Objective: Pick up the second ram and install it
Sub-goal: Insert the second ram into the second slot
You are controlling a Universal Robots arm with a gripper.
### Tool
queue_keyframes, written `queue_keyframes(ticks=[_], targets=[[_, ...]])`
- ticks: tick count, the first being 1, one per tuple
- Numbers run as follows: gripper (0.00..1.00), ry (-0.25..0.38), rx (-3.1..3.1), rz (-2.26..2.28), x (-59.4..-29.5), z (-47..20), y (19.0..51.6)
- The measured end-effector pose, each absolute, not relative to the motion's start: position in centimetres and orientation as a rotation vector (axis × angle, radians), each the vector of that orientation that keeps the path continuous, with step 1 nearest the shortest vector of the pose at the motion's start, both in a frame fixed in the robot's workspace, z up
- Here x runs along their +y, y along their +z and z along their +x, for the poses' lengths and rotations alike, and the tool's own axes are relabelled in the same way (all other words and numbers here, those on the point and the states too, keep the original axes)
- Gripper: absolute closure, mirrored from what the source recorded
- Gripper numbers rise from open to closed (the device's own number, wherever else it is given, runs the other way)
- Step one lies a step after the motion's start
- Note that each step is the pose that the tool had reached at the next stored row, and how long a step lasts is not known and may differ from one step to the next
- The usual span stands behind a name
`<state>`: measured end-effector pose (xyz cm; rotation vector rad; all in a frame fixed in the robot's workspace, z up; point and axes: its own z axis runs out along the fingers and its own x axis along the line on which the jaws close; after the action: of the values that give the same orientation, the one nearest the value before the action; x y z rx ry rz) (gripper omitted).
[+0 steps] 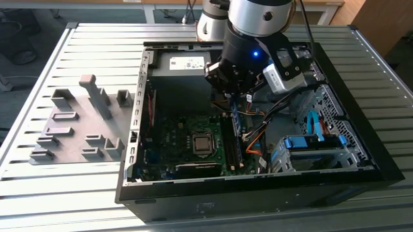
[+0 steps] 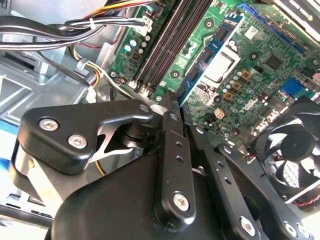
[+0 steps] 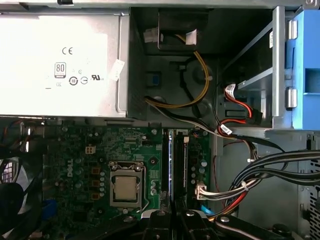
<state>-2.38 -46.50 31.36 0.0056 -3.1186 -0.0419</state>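
- The second ram (image 2: 206, 52) stands on edge in the pincer (image 2: 172, 100), over the motherboard (image 2: 260, 55) near the long memory slots (image 2: 172, 37); in the second wrist view its blue face, black chips and a pale label at the far end are visible.
- In the first wrist view the second ram (image 3: 171, 170) appears edge-on as a thin strip, running along the slots (image 3: 180, 167) just beside the processor socket (image 3: 125, 185). Whether it is seated or just above a slot cannot be told.
- In the exterior view the board (image 1: 236, 124) hangs below the pincer (image 1: 233, 96), over the slot area of the motherboard (image 1: 187, 140).
- Pincer: the black fingers (image 2: 170, 120) are drawn together and clamped on the near end of the board.
- The second wrist view also shows a black fan (image 2: 295, 150) and a cable bundle (image 2: 65, 27). The first wrist view shows the grey power supply (image 3: 60, 57), yellow and red wiring (image 3: 197, 80) and a blue drive bracket (image 3: 302, 70).
- The exterior view adds the open black computer case (image 1: 258, 193) lying on a slatted grey desk (image 1: 38, 193), with a grey fixture of upright blocks (image 1: 77, 125) on the exterior view's left of the case.
- Arm pose: the arm (image 1: 258, 19) comes down from above, wrist pointing steeply down into the case, a blue light on its housing.
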Motion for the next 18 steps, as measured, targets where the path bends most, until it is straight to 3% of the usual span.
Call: queue_keyframes(ticks=[18], targets=[[0.86, -0.042, -3.117, 0.005, -46.6, -1.8, 28.6]])
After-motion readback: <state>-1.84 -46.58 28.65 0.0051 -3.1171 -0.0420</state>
